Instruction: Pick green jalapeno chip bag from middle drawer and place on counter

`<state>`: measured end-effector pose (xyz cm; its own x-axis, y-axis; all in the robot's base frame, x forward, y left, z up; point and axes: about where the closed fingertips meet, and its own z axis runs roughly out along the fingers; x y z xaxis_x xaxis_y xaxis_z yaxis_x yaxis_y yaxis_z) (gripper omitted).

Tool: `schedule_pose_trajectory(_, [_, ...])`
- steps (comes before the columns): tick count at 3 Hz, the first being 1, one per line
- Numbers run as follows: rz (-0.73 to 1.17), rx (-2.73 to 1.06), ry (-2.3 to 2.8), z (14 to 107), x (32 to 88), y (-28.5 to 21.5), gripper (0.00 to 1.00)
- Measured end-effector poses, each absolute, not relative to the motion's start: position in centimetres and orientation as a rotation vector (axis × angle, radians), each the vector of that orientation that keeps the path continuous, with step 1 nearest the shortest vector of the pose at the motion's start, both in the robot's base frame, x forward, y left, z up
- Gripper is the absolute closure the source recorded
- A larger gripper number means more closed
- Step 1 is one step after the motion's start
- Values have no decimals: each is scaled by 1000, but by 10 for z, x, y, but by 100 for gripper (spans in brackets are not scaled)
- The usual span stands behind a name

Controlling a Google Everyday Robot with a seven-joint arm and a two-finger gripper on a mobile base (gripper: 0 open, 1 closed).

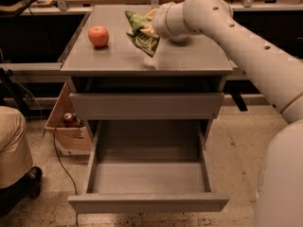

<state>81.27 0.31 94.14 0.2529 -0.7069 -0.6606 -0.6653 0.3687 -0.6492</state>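
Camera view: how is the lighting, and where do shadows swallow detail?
Camera view: warm, dim light; the counter evenly lit, a pale sheen below the green jalapeno chip bag; the gripper at the bag over the counter is lit; the middle drawer shows plainly inside; bays either side are black.

gripper (150, 28) over counter (189, 59) centre, clamping green jalapeno chip bag (141, 38) | apple (98, 36) on counter, left of bag | middle drawer (147, 179) open, near side | cardboard box (64, 131) on floor, left
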Motion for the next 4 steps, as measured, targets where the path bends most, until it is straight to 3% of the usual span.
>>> schedule_pose_trajectory(1, [9, -1323, 1455, 921, 827, 20, 81])
schedule_pose_trajectory(2, [61, -1323, 1459, 910, 834, 38, 52])
schedule_pose_trajectory(4, [119, -1342, 1461, 903, 834, 59, 5])
